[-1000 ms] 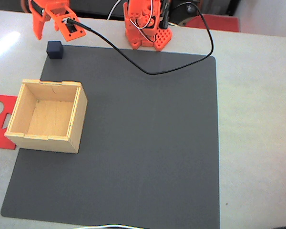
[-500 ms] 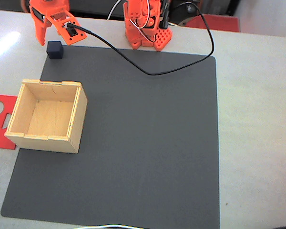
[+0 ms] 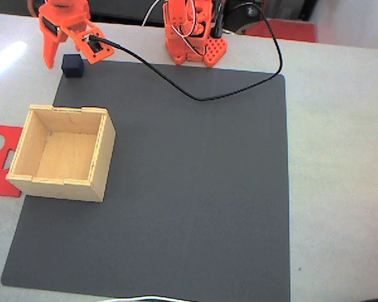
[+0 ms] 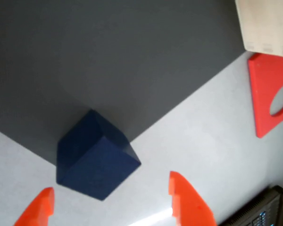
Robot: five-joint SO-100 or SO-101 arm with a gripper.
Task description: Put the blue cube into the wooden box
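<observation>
A: Change noted: the gripper has come lower over the last second, jaws spread, now straddling the blue cube.

B: Cube location?

A: On the corner of the dark mat, part over the desk, in the wrist view between both orange fingertips.

B: The wooden box?

A: Empty, near. Closing on the cube looks next.

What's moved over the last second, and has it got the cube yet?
The gripper has come down over the blue cube, open fingers either side of it, not yet closed on it. The cube, the wooden box and the red cutout stayed put.
</observation>
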